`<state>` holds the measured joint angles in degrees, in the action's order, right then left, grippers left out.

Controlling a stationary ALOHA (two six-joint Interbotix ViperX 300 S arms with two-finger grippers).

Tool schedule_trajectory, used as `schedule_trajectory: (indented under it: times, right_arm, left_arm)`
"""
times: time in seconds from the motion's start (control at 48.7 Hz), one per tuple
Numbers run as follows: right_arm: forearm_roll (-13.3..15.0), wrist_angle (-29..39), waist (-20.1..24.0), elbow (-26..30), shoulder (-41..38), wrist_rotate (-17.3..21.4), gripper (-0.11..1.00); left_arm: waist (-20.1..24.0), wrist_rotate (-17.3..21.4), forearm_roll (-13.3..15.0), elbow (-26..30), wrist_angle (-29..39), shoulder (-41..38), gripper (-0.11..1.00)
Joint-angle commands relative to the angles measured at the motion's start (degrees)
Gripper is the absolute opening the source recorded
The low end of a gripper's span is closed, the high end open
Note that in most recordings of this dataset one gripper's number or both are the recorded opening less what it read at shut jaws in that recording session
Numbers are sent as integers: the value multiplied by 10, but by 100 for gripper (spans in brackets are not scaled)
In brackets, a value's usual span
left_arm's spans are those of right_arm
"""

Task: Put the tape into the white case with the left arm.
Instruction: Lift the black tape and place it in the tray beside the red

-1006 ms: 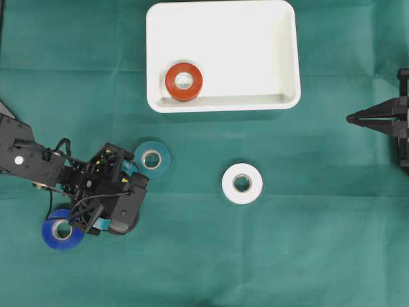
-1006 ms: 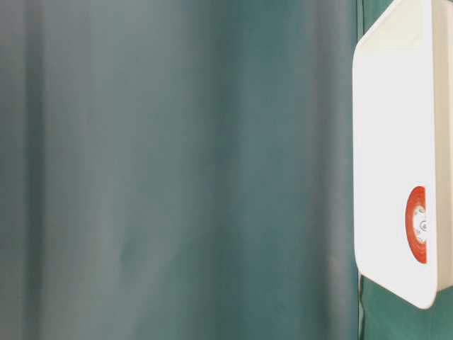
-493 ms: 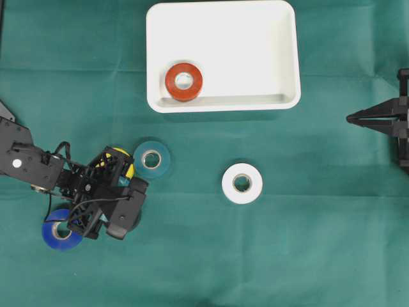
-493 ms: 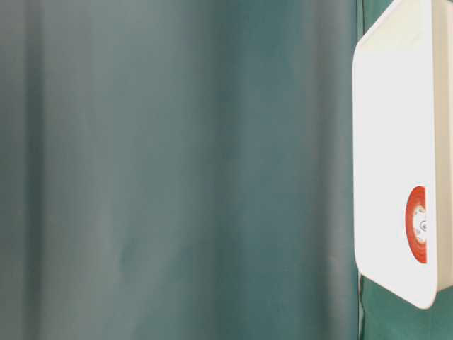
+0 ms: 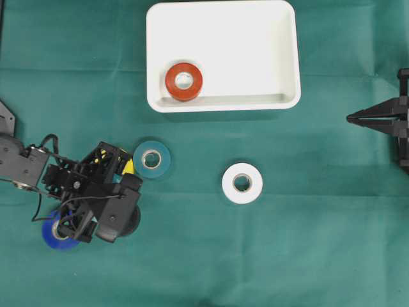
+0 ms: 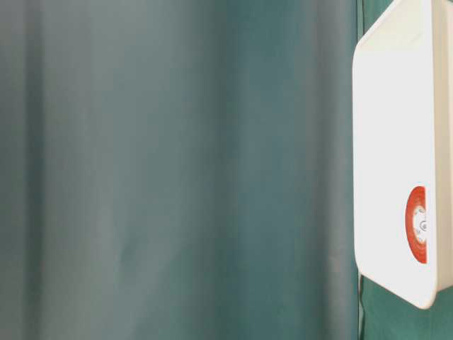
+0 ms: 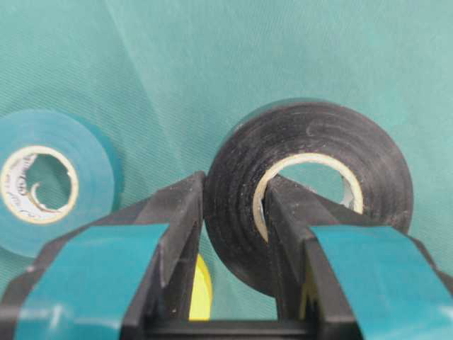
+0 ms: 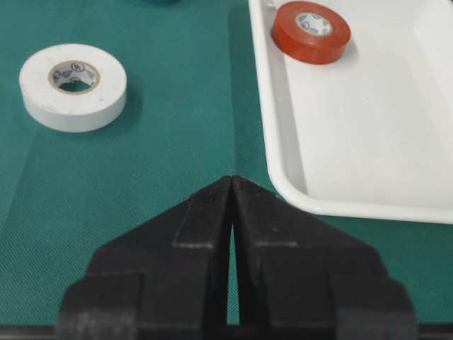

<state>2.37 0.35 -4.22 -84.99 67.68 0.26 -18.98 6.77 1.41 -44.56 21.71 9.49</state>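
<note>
The bench [image 5: 307, 256] is covered by a green cloth. The white case [image 5: 281, 57] is seen at the top, well apart from the left arm, and a red roll [image 5: 184, 81] is already laid in it. A white roll [image 5: 242, 183], a teal roll [image 5: 151, 159] and a blue roll [image 5: 54, 231] are left on the cloth.

The black tape [image 7: 311, 191] is held by the left gripper [image 7: 233, 212]. Its jaws are clamped on the ring's wall, one outside and one in the hole, so it can be lifted. A second ago these jaws were apart. The right gripper [image 8: 232, 185] is parked at the side, jaws together, because it is not needed.
</note>
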Motion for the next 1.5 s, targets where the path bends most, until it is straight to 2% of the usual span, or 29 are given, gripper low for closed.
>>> schedule_trajectory:
  times: [0.0, 0.082, 0.472, 0.616, 0.841, 1.272, 1.478]
  right_arm:
    - [0, -6, -1, 6, -4, 1, -9]
    - [0, -6, -1, 6, -4, 1, -9]
    - [1, -6, -1, 6, -4, 1, -9]
    - [1, -6, -1, 6, -4, 1, -9]
    - [0, -6, -1, 5, -4, 1, -9]
    - [0, -6, -1, 5, -4, 1, -9]
    - [1, -6, -1, 5, -4, 1, -9]
  left_arm:
    - [15, 1, 0, 11, -1, 19, 23]
    - [37, 2, 0, 11, -2, 18, 23]
    - [216, 14, -2, 25, -12, 16, 23]
    - [289, 40, -1, 33, -33, 13, 23]
    - [378, 87, -1, 49, -67, -12, 23]
    - [452, 144, -2, 134, -79, -113, 23]
    - [467, 151, -1, 159, -80, -146, 23]
